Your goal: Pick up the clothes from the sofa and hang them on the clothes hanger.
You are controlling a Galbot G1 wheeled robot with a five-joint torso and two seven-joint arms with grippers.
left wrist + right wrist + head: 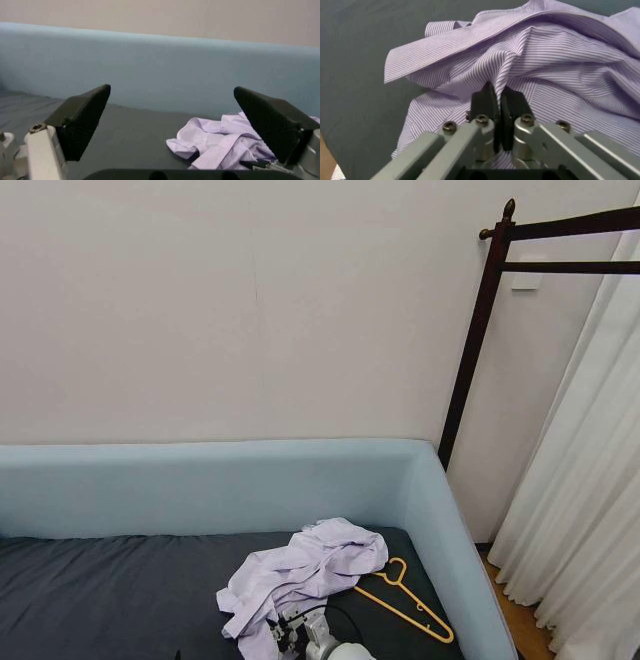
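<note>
Shirt (305,565): lilac with fine purple stripes, crumpled on the dark seat toward the sofa's right end.
Right gripper (497,90): at the shirt's near side; fingers drawn narrow, tips pinching a raised fold of the cloth.
Left gripper (171,92): high over the seat, left of the shirt and apart from it; fingers spread wide.
Hanger (405,600): orange-yellow, flat on the seat, hook end just beside the shirt's right side.
Sofa (200,485): pale blue back and right arm bound the seat.
Open room: bare seat stretches left of the shirt.
Rack (468,360): dark wood, upright beyond the right arm; white curtain (580,510) to its right.
</note>
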